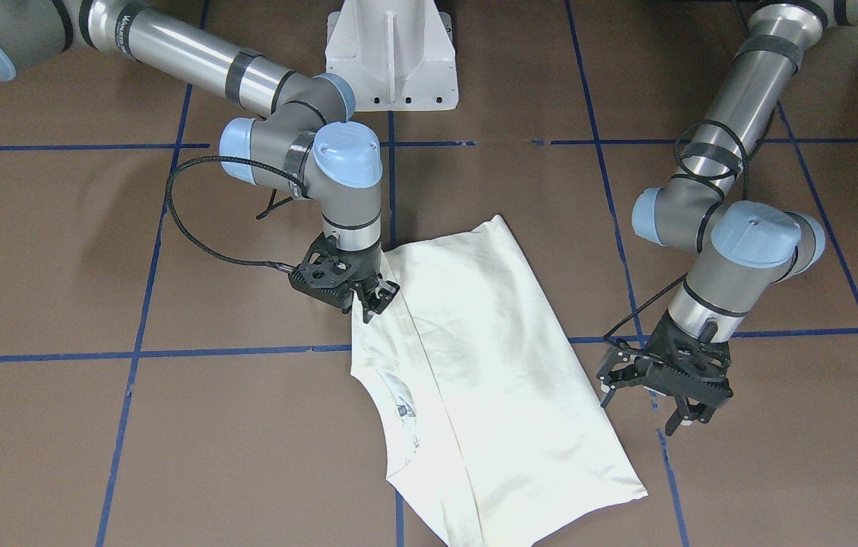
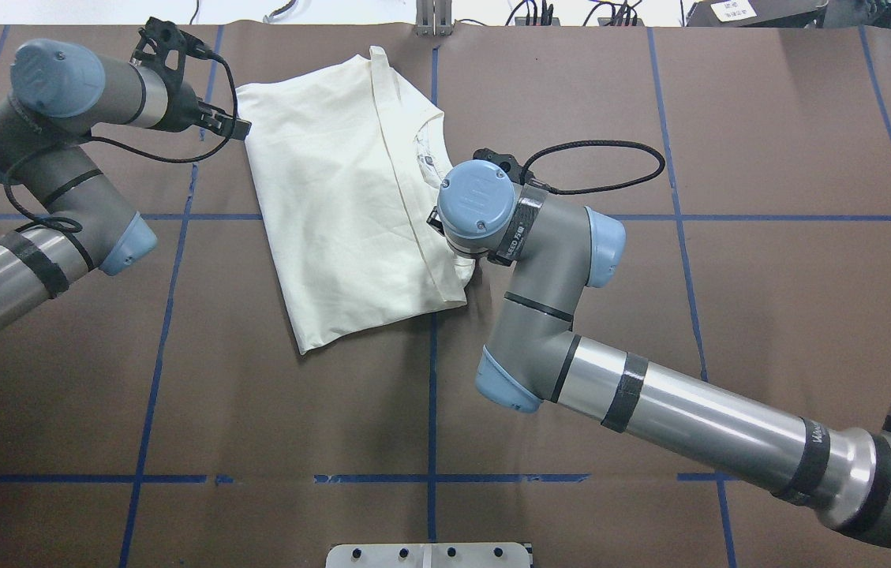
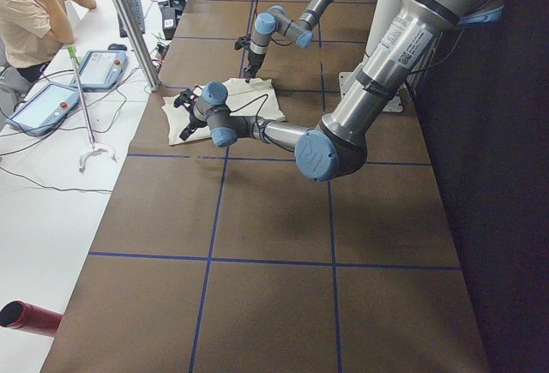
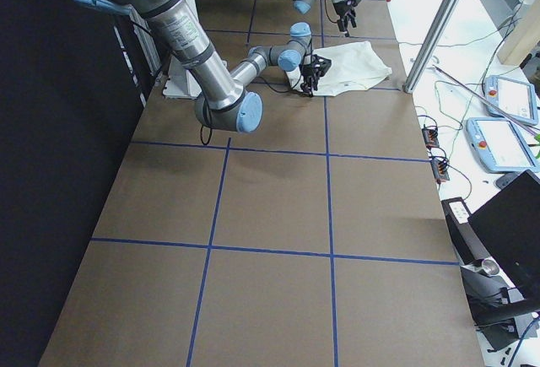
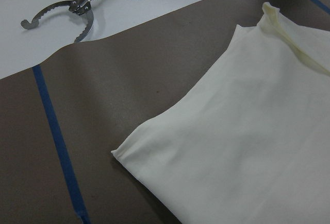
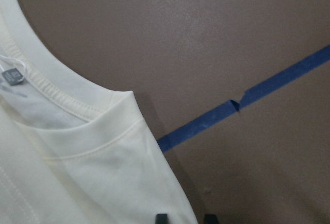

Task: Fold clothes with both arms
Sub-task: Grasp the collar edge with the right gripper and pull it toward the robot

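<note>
One brown table (image 2: 769, 315) crossed by blue tape (image 2: 808, 217) bears the T-shirt (image 2: 335, 205).

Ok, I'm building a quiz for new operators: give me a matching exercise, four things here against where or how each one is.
Things: 1 left gripper; 2 right gripper; 3 T-shirt; 4 pedestal base.
States: A white, at the table's robot-side edge; B cream, lying folded on the table; C open, beside the shirt, off the cloth; D at the shirt's edge near the collar.
Pairs: 1-C; 2-D; 3-B; 4-A.
</note>
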Controlling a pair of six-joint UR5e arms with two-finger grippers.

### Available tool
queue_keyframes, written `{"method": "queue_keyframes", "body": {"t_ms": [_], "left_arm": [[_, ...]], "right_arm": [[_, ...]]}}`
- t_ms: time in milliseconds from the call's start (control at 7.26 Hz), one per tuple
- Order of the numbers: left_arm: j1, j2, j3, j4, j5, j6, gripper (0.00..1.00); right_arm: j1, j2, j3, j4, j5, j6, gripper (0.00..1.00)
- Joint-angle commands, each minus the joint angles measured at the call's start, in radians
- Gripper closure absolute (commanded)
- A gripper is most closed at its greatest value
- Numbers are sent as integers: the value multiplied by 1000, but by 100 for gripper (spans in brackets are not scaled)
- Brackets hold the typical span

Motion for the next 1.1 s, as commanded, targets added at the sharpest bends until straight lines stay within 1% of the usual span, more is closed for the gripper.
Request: {"method": "queue_keyframes", "body": {"t_ms": [0,138,276,551,689,827,965], "left_arm": [[1,0,-1,0,1,0,0],[1,0,-1,-2,-1,0,0],[3,0,-1,-2,1,0,0],[6,-2,-1,-2,1,-29,0],[10,-2,-1,-3,1,-37,0],[12,-3,-1,-3,1,-42,0],[13,-3,-1,-3,1,-43,0]], "right_arm": [[-7,-11,4,-1,-9,1,65],[-7,-11,10,-1,-10,3,91],[-7,-14,18,-3,-10,1,100],[-2,-42,59,-3,-10,0,100],[-2,-66,121,-24,-10,0,100],[-2,-105,225,-103,-10,0,100],[-51,-192,349,-121,-38,18,100]]}}
